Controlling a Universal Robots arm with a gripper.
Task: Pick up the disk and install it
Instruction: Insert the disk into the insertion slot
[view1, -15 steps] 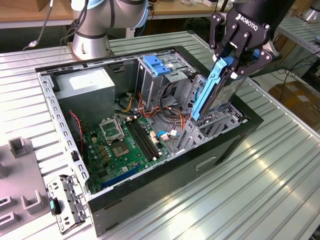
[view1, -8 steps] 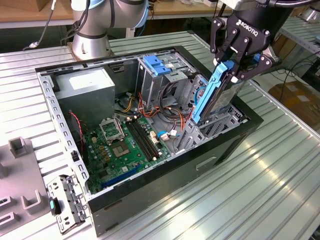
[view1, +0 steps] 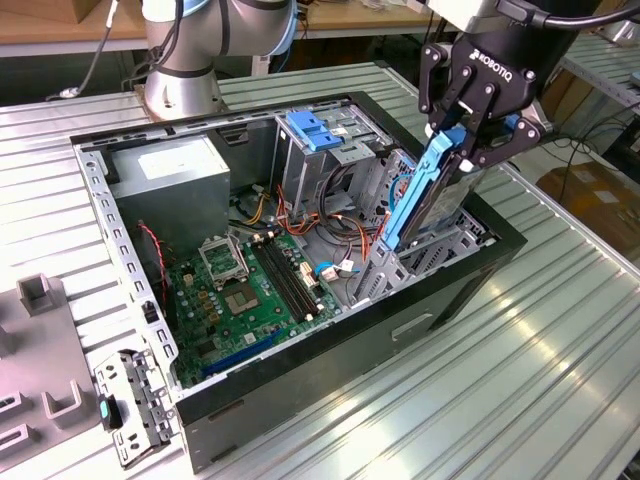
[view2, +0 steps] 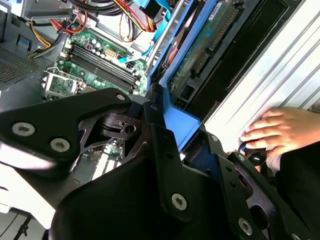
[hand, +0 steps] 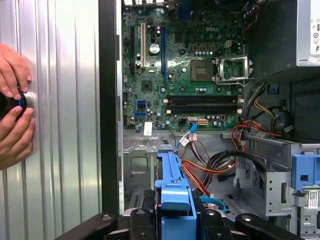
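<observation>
Exterior view: the disk stands on edge and tilted. Its blue carrier faces the inside of the open computer case, and its lower end sits down in the metal drive cage at the end of the case towards the exterior view's right. The hand is clamped on the disk's upper end, with a black finger on each flat side. In the second wrist view the disk shows its green circuit underside inside the blue frame. In the first wrist view its blue end tab sits between the black fingers. Just beside the cage, red, orange and black cables run over the case floor. Beyond them lies the green motherboard, with the grey power supply at the far end of the case. A light-blue ribbed plate tops the upper bay. The case rests on a ribbed metal table, with the arm's base behind it. In both wrist views a person's fingers rest on the table beside the case, around a small round black object.
</observation>
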